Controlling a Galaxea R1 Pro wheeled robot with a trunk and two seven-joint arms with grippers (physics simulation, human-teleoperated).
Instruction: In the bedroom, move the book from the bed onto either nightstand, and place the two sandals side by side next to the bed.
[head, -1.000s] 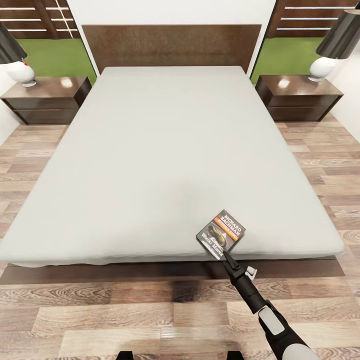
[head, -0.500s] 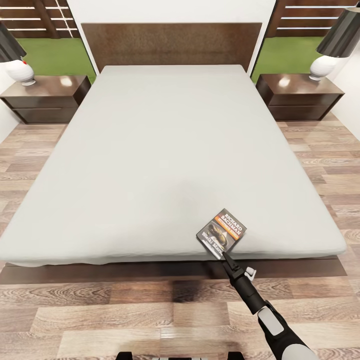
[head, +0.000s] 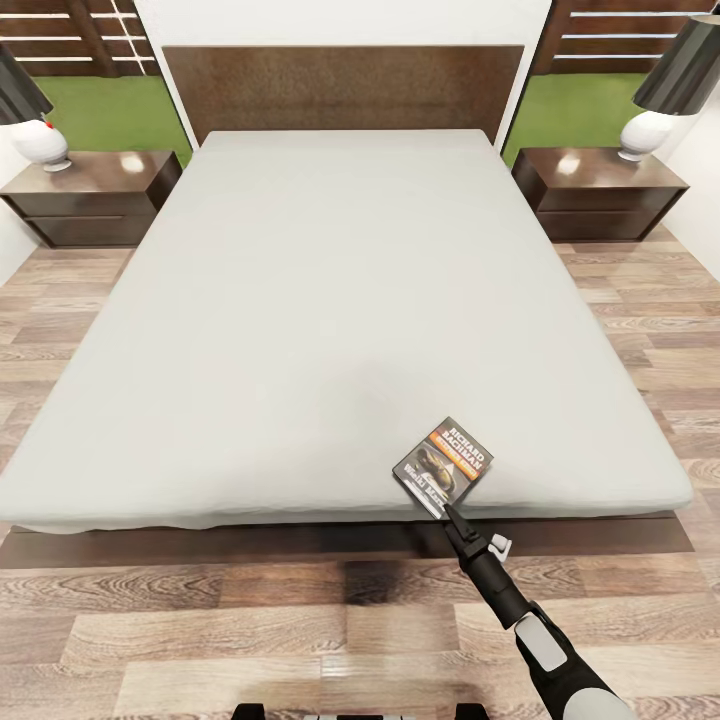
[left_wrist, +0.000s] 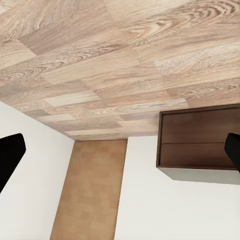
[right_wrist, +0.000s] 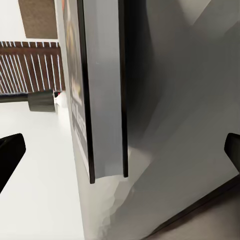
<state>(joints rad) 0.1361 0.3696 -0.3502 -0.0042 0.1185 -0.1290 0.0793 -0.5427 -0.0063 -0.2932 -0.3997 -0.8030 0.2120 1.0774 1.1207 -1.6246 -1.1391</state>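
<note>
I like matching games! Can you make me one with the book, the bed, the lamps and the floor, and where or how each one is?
Things:
1. book
2. bed
3. lamp
4. floor

Places or looks:
A. wooden planks
B. standing on a nightstand
C. near the mattress's front edge, right at the right end effector
D. plain grey top, dark brown headboard

Pairs: 1-C, 2-D, 3-B, 4-A
</note>
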